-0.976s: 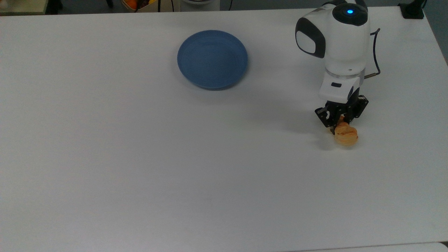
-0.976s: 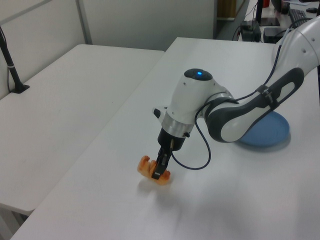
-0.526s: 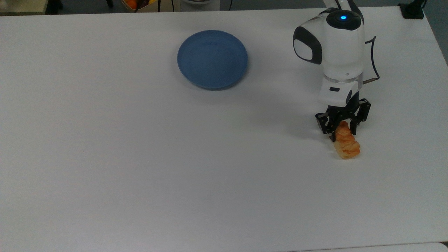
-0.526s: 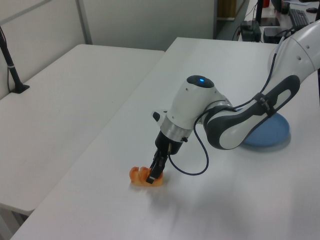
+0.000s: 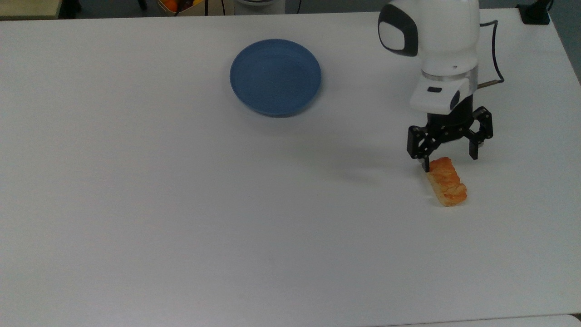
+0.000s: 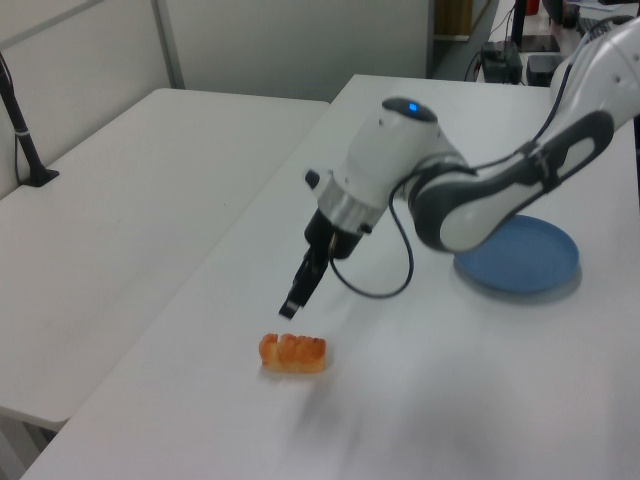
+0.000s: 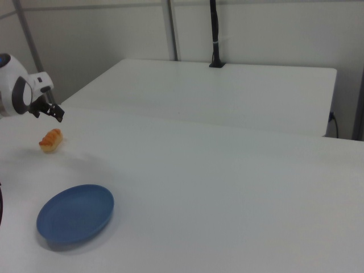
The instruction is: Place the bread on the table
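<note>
The bread (image 5: 447, 181), a small golden-orange loaf, lies flat on the white table (image 5: 181, 204) toward the top view's right. The left view has the bread (image 6: 292, 353) near the table's (image 6: 450, 400) front left edge, and the right view has it (image 7: 50, 140) at the far left. My gripper (image 5: 449, 161) hangs open well above the loaf's back end, its black fingers spread and holding nothing. The left view shows the gripper (image 6: 293, 305) lifted clear of the bread, and the right view shows it (image 7: 57, 115) above the loaf.
A round blue plate (image 5: 275, 76) with nothing on it sits at the table's back middle in the top view, also seen as the plate (image 6: 520, 258) and the plate (image 7: 76, 213). A second white table (image 6: 120, 220) stands alongside. A black post (image 7: 214, 34) rises behind.
The gripper let go of the bread, opened wide and rose away from it. The loaf went from held upright to lying flat on the table.
</note>
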Motion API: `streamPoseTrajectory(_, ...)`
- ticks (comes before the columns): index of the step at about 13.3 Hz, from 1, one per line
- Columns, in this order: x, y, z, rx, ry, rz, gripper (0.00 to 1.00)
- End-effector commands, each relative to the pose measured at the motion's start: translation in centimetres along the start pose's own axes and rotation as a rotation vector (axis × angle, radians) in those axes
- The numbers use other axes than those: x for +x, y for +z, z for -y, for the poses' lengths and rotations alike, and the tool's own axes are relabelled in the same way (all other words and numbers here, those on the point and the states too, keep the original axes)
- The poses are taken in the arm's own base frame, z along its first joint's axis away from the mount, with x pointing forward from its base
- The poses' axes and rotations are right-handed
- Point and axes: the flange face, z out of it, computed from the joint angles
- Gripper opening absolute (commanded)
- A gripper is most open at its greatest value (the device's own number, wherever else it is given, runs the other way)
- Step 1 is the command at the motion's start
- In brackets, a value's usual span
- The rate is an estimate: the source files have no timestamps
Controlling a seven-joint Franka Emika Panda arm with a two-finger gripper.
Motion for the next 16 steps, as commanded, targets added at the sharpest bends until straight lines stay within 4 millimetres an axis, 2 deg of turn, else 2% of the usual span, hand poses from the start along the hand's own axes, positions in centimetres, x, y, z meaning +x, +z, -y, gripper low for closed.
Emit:
streamPoseTrajectory(1,-0.2,-10.4,-5.0,-0.106,0.08,0.142,1.0)
streamPoseTrajectory(2,-0.2,-13.9,-7.5,-0.142,0.125,0.203,1.0)
streamPoseTrajectory(3,-0.3,-17.1,-9.1,-0.153,0.166,0.251,1.0)
streamPoseTrajectory(4,-0.6,-19.0,-10.1,-0.157,0.194,0.28,1.0)
streamPoseTrajectory(7,-2.0,-28.5,-17.0,-0.212,0.332,0.342,1.0)
streamPoseTrajectory(9,-3.2,-33.2,-21.3,-0.242,0.426,0.389,1.0)
streamPoseTrajectory(10,-3.8,-34.7,-23.2,-0.256,0.459,0.393,1.0)
streamPoseTrajectory(11,-4.6,-35.5,-24.3,-0.26,0.481,0.392,1.0)
streamPoseTrajectory(13,-5.8,-35.5,-24.8,-0.263,0.466,0.411,1.0)
streamPoseTrajectory(15,-5.8,-32.2,-23.8,-0.243,0.396,0.456,1.0)
streamPoseTrajectory(16,-5.3,-30.9,-24.0,-0.227,0.343,0.448,1.0)
